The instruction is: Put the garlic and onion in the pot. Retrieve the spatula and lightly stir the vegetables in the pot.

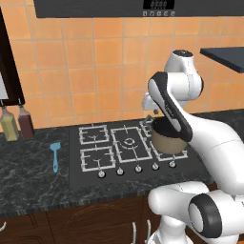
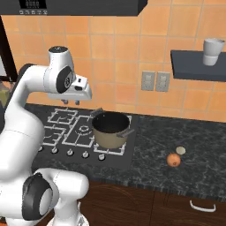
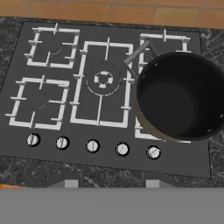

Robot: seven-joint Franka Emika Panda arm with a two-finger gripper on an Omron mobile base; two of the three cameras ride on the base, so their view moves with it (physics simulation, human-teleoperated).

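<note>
In the left base view the white arm covers only the upper right part of the round tan-sided cooking pot with the dark rim [image 1: 167, 142], leaving most of its wall showing right of centre. The hand view cuts that pot's [image 3: 181, 98] right side at the frame edge. The gripper's [image 2: 71, 102] short dark fingers, upper left in the right base view, are too small to judge their spacing.

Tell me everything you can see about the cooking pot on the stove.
The pot is round, with tan sides, a dark rim and a dark interior that looks empty. Two slim grey handles stick out on opposite sides. It stands upright on the grates at the right side of the black stove, above the row of knobs. Nothing else touches it; the gripper hangs above the stove to its left.
</note>
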